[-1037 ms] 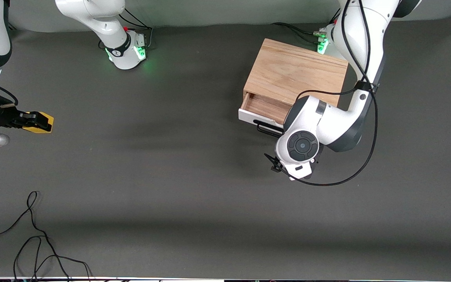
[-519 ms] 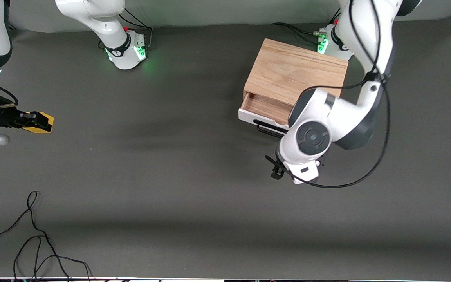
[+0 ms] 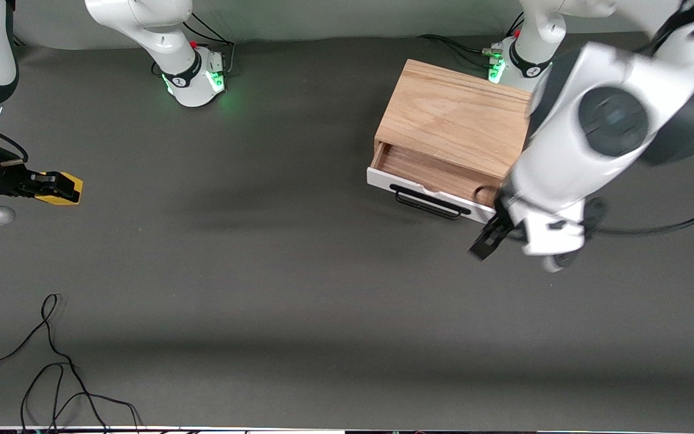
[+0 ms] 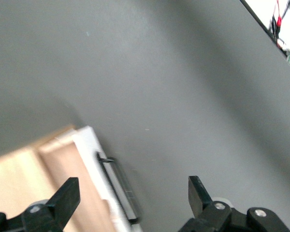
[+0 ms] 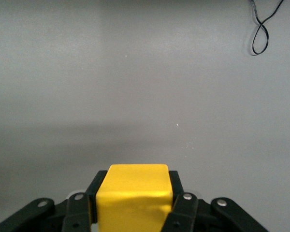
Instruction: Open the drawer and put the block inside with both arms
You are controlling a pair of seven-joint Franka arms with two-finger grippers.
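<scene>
Front view: the block (image 3: 62, 187) is held up at the right arm's end of the tabletop (image 3: 275, 289), well apart from the drawer (image 3: 428, 175).
Block handling: it looks small, rigid and light, with flat smooth faces; a squeeze on two opposite faces should suit it, though smooth sides could slip if the grip were slack.
Right gripper (image 3: 52, 185): the jaws are closed on the block, pinching its two sides, as the right wrist view shows with the block (image 5: 133, 195) seated between them; it hangs over bare tabletop.
Drawer: it is pulled partly out of the wooden box (image 3: 455, 120), its light wood inside showing and its white front facing the camera.
Drawer handling: it seems stiff and likely slides on runners; the black bar handle (image 3: 428, 204) is the natural place to take hold.
Left gripper (image 3: 491, 238): the jaws stand wide apart and hold nothing; it is raised over the tabletop just in front of the drawer, toward the left arm's end of the handle.
Change from earlier: the left arm has swung up and away from the handle toward its own end of the tabletop, uncovering the drawer front; the drawer opening looks unchanged.
Right arm and block: both sit as before, so the right arm appears to be waiting.
</scene>
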